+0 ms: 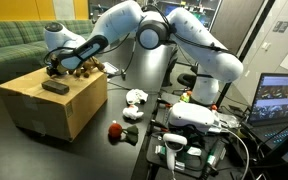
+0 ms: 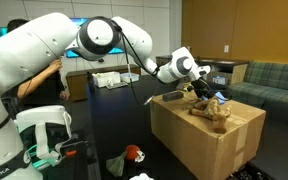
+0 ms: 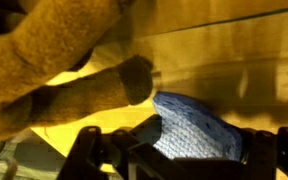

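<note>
My gripper point(image 3: 179, 152) hovers low over the top of a cardboard box point(image 1: 44, 108), seen in both exterior views point(image 2: 192, 86). In the wrist view a blue knitted piece point(image 3: 196, 125) sits between the two dark fingers, which are closing on it. A brown plush toy point(image 3: 54, 60) lies right beside it, one limb touching the blue piece. The plush toy also shows on the box in both exterior views point(image 1: 85, 69) point(image 2: 217, 112). A flat dark object point(image 1: 56, 87) lies on the box top nearer the front.
A red toy point(image 1: 116, 130) and a white item point(image 1: 136, 98) lie on the dark tabletop beside the box. A green sofa point(image 1: 14, 45) stands behind it. An open laptop point(image 1: 284, 98) is at the side. A person point(image 2: 42, 80) is in the background.
</note>
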Controlling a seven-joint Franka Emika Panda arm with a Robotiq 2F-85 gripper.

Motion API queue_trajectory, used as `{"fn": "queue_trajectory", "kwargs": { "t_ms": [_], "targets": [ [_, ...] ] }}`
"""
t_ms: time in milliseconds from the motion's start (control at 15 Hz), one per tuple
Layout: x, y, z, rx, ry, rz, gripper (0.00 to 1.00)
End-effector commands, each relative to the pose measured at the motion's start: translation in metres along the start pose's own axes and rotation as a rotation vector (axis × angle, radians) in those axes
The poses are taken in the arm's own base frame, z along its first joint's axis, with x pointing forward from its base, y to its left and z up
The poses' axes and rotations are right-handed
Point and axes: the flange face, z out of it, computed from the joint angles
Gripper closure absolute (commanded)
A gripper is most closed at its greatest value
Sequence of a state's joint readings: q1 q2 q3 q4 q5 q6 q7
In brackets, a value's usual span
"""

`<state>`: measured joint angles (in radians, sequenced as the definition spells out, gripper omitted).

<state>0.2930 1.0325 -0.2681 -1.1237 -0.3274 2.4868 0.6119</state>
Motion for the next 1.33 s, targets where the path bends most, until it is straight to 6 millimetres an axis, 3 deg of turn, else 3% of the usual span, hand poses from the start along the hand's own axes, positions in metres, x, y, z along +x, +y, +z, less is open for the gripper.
{"fn": "queue_trajectory", "kwargs": {
  "t_ms": [0, 133, 600, 733, 933, 1267],
  "targets": [
    [-0.004, -0.016, 0.002, 0.022, -0.033, -0.032, 0.84],
    [-0.007, -0.024, -0.009, 0.036, -0.032, -0.048, 0.98],
    [-0.016, -0.054, -0.066, 0.073, 0.01, -0.077, 0.98],
    [-0.027, -0.061, -0.086, 0.079, 0.019, -0.077, 0.97],
    [-0.038, -0.058, -0.117, 0.061, 0.02, -0.057, 0.97],
    [-0.06, -0.02, -0.174, 0.01, -0.033, -0.064, 0.97]
  ]
}}
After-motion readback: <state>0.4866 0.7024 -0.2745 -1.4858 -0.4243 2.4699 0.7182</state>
